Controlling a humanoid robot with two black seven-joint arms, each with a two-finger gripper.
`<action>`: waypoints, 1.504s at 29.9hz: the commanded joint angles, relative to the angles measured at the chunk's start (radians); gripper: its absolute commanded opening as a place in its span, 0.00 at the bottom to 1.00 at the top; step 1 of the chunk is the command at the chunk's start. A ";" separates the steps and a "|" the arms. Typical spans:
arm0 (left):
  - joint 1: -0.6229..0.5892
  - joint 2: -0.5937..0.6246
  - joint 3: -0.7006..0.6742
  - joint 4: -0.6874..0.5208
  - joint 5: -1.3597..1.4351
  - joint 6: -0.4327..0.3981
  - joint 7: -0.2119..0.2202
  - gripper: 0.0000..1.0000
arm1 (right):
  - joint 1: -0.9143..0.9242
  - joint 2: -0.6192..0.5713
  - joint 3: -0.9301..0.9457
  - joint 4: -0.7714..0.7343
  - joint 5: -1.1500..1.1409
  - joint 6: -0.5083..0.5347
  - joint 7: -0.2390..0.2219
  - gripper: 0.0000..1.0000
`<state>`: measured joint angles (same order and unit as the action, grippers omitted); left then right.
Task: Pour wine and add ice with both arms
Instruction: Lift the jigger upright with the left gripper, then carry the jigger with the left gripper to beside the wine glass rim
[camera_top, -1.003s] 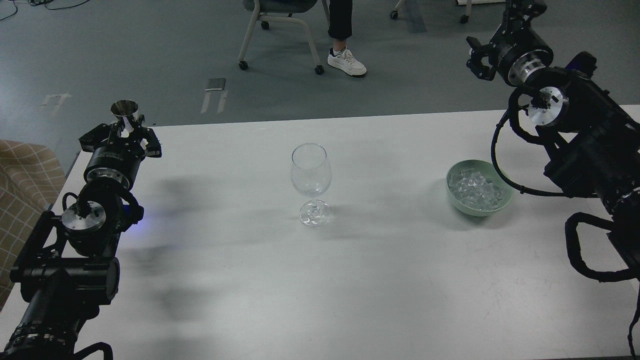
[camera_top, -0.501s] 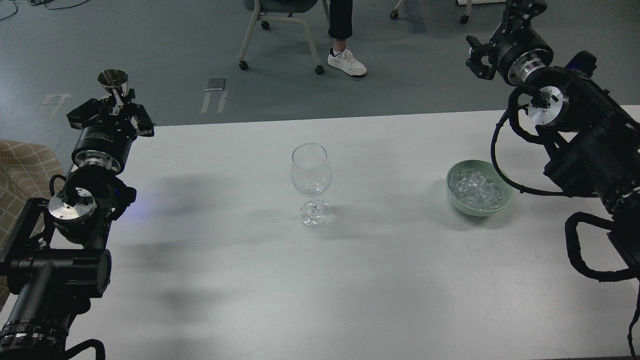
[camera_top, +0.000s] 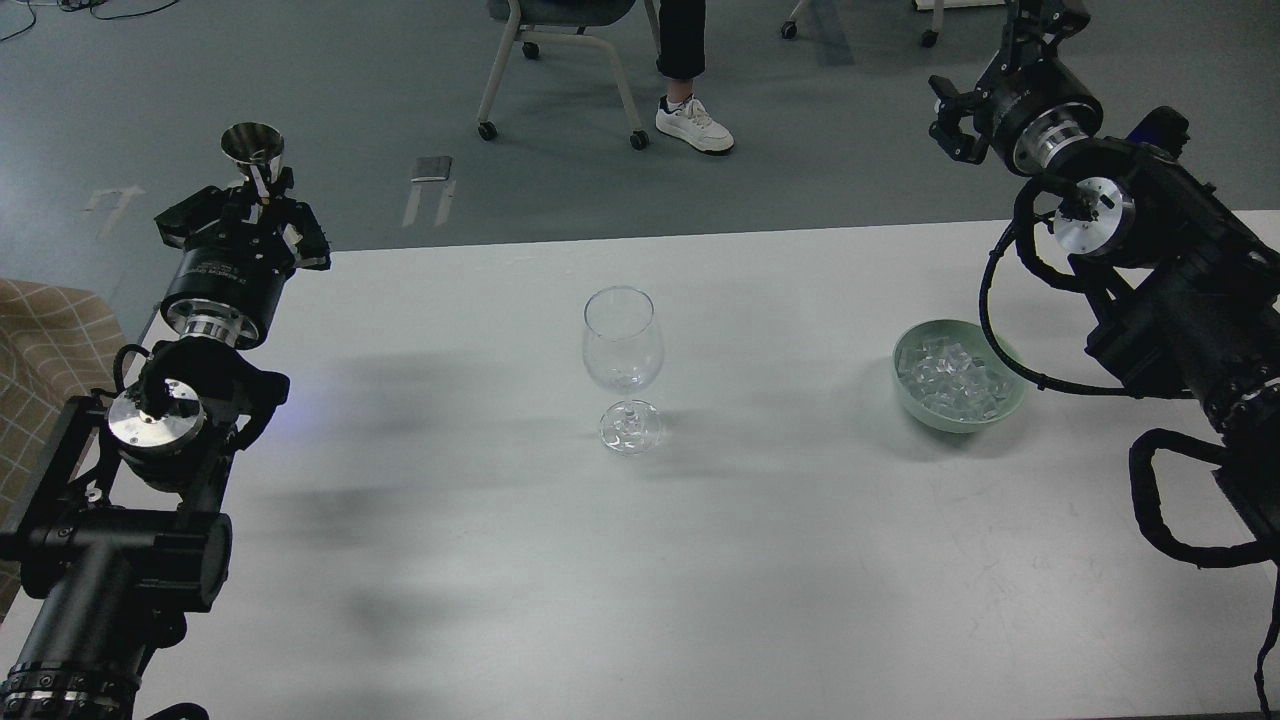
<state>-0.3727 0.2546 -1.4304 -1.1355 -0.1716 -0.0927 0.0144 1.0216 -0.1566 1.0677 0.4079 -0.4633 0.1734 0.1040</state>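
Observation:
My left gripper (camera_top: 262, 192) is shut on the stem of a small metal measuring cup (camera_top: 252, 146) and holds it upright above the table's far left corner. I cannot see any wine in the cup. A clear wine glass (camera_top: 622, 340) stands mid-table, well to the right of that gripper. A pale green bowl (camera_top: 1008, 402) at the right holds many clear ice cubes (camera_top: 950, 380). My right gripper (camera_top: 1042, 18) is raised at the top right, beyond the table's far edge. Its fingers are open.
The white table (camera_top: 700, 560) carries only the glass and the bowl. Beyond its far edge are a rolling chair (camera_top: 560, 60) and a person's leg with a white shoe (camera_top: 693, 122). Checked fabric (camera_top: 45, 340) lies at the left.
My left gripper lifted the metal cup up and away to the left, then swung it slightly back right. The right arm shifted only a little. Glass and bowl have not moved.

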 joint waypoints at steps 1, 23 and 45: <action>0.040 0.000 0.002 -0.047 0.000 -0.004 0.007 0.00 | 0.000 -0.015 0.000 0.002 0.000 0.000 -0.001 1.00; 0.210 -0.115 0.018 -0.478 -0.019 0.243 0.159 0.00 | -0.074 -0.074 0.000 0.091 0.002 -0.003 -0.001 1.00; 0.199 -0.135 0.146 -0.478 0.009 0.240 0.194 0.00 | -0.086 -0.084 0.001 0.091 0.000 -0.003 -0.001 1.00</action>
<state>-0.1731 0.1139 -1.3254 -1.6166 -0.1647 0.1477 0.1943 0.9357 -0.2408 1.0691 0.4982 -0.4634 0.1702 0.1027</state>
